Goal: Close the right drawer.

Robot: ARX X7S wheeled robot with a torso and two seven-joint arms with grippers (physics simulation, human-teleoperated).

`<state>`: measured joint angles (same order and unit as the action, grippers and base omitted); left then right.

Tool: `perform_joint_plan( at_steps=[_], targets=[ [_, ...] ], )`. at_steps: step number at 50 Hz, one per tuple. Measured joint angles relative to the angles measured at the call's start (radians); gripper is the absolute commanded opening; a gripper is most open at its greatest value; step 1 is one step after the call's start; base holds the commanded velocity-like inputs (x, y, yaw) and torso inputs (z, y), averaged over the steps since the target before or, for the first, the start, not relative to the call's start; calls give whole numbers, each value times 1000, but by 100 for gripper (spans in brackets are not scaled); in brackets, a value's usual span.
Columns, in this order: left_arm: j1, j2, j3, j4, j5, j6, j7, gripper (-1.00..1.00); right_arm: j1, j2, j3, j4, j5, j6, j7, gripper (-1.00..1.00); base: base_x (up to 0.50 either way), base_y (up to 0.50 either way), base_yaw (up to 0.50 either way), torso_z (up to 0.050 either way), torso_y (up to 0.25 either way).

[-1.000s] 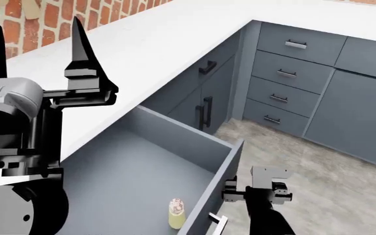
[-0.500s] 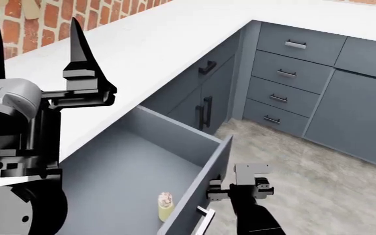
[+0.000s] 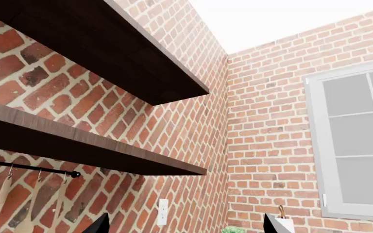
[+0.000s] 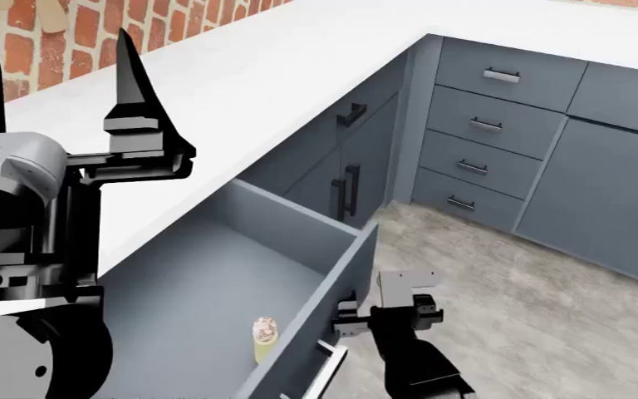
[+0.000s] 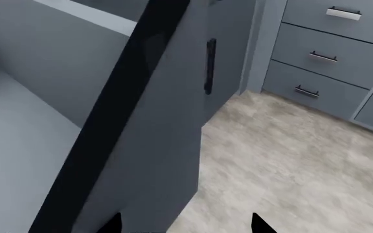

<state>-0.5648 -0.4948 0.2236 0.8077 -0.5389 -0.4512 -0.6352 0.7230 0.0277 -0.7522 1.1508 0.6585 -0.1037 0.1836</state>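
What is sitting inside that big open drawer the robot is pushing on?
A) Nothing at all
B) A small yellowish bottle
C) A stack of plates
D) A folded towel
B: in the head view a small yellowish bottle stands on the grey floor of the right drawer, close behind its front panel, with nothing else visible in there.
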Motion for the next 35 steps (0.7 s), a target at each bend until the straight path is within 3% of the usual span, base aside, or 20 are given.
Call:
perform_joint_plan(
  at_steps=[19,35],
  targets=[
    [10,-5,-2,-8,1,16,2,100,85,-2,-492,2,467,-97,55,100,0,0,0,0,1],
    [10,-8,-1,-8,-2,17,-1,100,128,-2,-699,-52,638,-132,76,100,0,0,0,0,1]
  ],
)
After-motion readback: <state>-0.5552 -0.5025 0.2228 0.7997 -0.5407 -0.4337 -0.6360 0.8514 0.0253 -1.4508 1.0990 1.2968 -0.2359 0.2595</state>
